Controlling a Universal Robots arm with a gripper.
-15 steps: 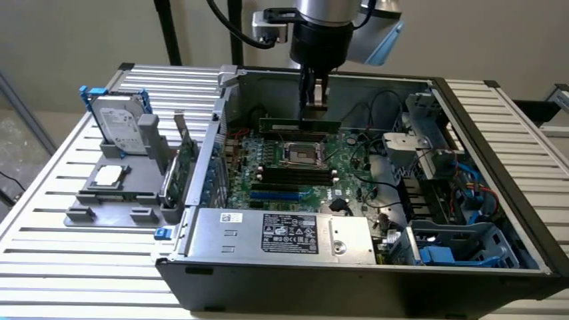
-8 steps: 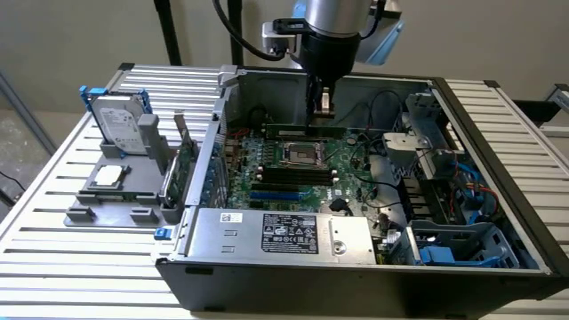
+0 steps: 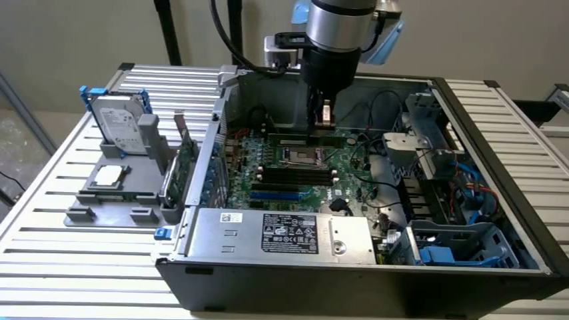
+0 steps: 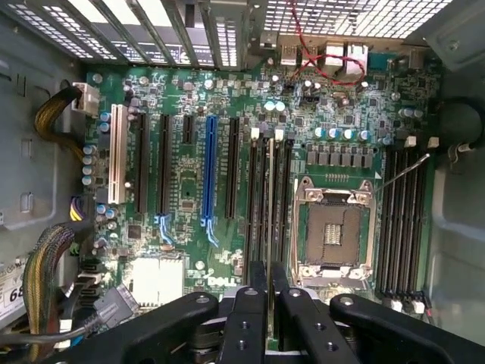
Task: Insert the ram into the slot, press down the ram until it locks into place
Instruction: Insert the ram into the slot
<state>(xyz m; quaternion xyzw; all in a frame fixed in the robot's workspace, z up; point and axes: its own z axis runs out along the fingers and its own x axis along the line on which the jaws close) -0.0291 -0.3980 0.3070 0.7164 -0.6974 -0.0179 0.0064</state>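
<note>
Case [image 3: 356, 287] walls stand clear of the claw [image 3: 322, 124] — open room each side. Claw pinches ram [image 4: 270, 189] edge-on, long axis parallel w/ slot [image 4: 281, 189].

An open computer case [image 3: 356, 287] lies on a slatted table [image 3: 71, 267], a silver power supply [image 3: 284, 233] at its near side. On the exterior view's left, a gray tray [image 3: 106, 200] holds a hard drive [image 3: 120, 127] and an upright expansion card [image 3: 184, 170].

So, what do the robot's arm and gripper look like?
The arm is a silver-grey cylinder with light blue joint caps and black cables beside it. The gripper is black, with two flat fingers showing small round screw holes.
</note>
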